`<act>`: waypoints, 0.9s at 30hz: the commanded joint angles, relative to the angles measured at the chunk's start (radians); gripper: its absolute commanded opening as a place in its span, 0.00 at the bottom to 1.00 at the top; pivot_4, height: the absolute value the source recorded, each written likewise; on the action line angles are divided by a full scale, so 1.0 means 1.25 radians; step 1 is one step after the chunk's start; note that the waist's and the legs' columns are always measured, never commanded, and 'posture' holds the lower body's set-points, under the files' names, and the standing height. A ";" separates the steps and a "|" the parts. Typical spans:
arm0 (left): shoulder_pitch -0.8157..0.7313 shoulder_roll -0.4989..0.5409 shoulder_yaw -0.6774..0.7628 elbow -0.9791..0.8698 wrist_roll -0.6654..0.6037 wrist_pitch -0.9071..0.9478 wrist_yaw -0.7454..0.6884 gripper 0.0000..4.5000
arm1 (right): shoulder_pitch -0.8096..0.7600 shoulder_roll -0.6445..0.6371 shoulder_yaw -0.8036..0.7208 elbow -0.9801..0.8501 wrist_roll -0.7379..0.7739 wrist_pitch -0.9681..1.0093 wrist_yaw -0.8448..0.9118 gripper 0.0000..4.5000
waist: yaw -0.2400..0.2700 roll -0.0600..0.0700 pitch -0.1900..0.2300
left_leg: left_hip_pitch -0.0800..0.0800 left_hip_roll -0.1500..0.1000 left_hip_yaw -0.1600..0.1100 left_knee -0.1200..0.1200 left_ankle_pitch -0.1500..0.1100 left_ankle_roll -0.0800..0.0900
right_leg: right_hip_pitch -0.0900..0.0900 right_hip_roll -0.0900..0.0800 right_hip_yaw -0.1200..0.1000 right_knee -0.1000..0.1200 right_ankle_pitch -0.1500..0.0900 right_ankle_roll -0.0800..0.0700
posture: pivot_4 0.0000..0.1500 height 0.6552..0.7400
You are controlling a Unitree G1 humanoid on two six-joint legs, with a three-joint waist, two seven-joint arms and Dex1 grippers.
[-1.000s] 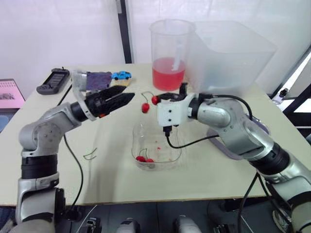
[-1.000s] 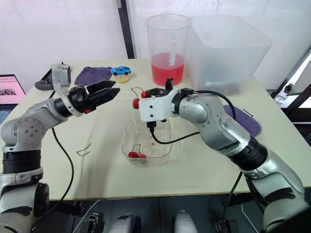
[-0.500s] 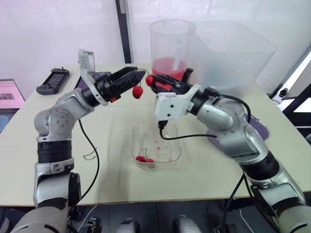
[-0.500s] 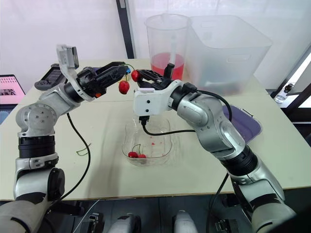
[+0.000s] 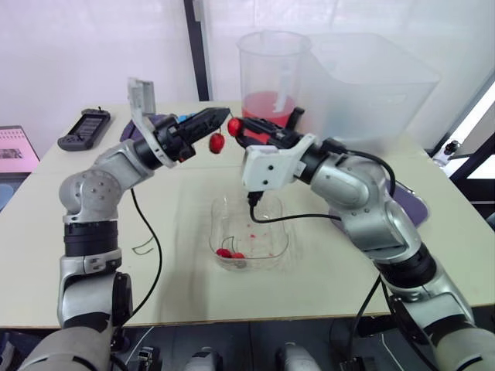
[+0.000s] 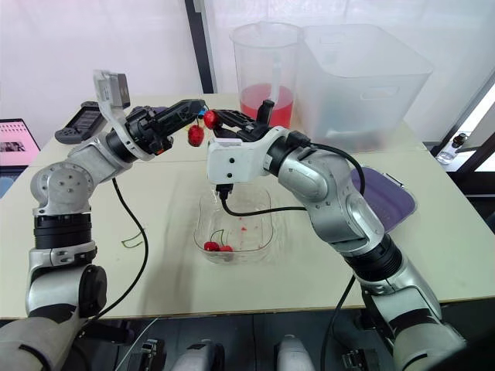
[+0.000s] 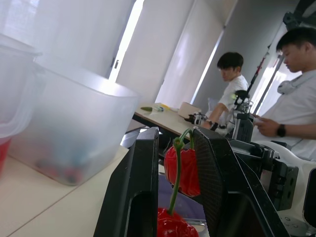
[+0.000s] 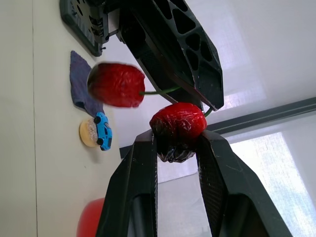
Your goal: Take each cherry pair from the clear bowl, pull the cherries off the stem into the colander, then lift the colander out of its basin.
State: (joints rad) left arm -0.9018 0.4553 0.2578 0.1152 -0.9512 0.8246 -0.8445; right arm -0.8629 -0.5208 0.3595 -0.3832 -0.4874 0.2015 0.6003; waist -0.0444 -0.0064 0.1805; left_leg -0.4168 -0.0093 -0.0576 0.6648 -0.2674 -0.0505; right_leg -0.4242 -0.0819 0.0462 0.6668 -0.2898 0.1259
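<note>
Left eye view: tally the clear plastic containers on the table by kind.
Pitcher: 1
Tub: 1
Bowl: 1
Total: 3

Cherries [image 8: 178,123] glossy, wrinkled; clear bowl [image 5: 280,246] shiny plastic; table [image 5: 186,278] matt
</note>
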 commanded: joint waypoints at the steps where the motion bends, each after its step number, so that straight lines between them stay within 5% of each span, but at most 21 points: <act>1: -0.023 0.000 0.022 -0.012 -0.019 -0.007 -0.003 0.26 | -0.005 0.008 -0.028 -0.028 -0.005 -0.007 0.003 0.24 | 0.000 0.000 0.000 | 0.000 0.000 0.000 0.000 0.000 0.000 | 0.000 0.000 0.000 0.000 0.000 0.000 | 1.00 0.93; 17: -0.017 -0.005 0.019 0.007 -0.017 -0.022 -0.011 0.26 | 0.006 0.014 -0.036 -0.032 -0.009 -0.002 0.021 0.24 | 0.000 0.000 0.000 | 0.000 0.000 0.000 0.000 0.000 0.000 | 0.000 0.000 0.000 0.000 0.000 0.000 | 1.00 0.93; 21: -0.016 -0.012 0.018 -0.001 -0.027 -0.020 -0.015 0.02 | 0.008 0.016 -0.037 -0.033 -0.008 0.003 0.027 0.24 | 0.000 0.000 0.000 | 0.000 0.000 0.000 0.000 0.000 0.000 | 0.000 0.000 0.000 0.000 0.000 0.000 | 1.00 0.93; 27: -0.009 -0.005 -0.008 -0.008 0.003 -0.030 -0.039 0.02 | 0.010 0.018 -0.043 -0.035 0.002 0.010 0.035 0.24 | 0.000 0.000 0.000 | 0.000 0.000 0.000 0.000 0.000 0.000 | 0.000 0.000 0.000 0.000 0.000 0.000 | 1.00 0.93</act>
State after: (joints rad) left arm -0.9081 0.4332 0.2489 0.1346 -0.9607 0.8099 -0.8777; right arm -0.8419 -0.5078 0.3388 -0.3840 -0.4881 0.2132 0.6412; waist -0.0445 -0.0064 0.1805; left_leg -0.4168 -0.0094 -0.0575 0.6648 -0.2673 -0.0506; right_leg -0.4242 -0.0818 0.0462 0.6668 -0.2898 0.1259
